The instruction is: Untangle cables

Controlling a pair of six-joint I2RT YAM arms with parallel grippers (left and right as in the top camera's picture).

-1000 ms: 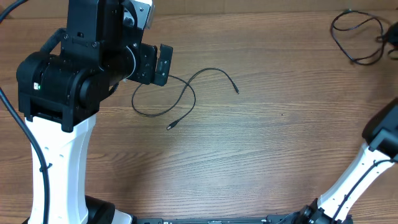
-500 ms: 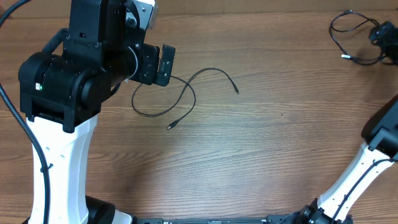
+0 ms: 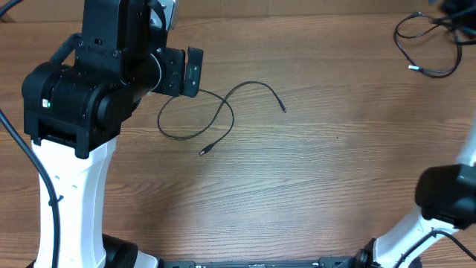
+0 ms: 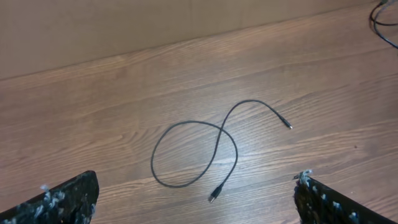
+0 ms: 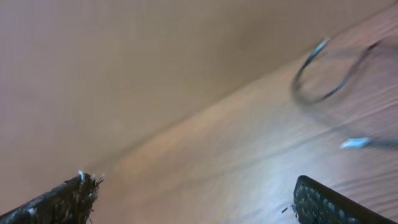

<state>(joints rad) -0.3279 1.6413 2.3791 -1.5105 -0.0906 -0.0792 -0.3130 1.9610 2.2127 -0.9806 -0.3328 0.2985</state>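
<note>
Here, seen from overhead, one thin black cable [image 3: 227, 108] lies flat on the wooden table [image 3: 335, 171], at about ten o'clock from the table's centre. It makes a single loose loop that crosses itself once. Both plug ends are free, one pointing toward five o'clock and one toward eight. It touches nothing else, so I judge this cable already separated.

My left gripper [image 4: 194, 190] hangs above it, jaws wide apart and holding nothing. Its wrist camera looks down on the whole loop, a good place for checking how it lies.

A second cable [image 3: 425, 46] sits bunched in overlapping loops far out at two o'clock, well apart from the first. My right gripper [image 5: 193, 198] is rising away from that bunch, I think. Its camera is blurred, yet both fingers show wide apart with nothing between them. The first cable looks like the work left.
</note>
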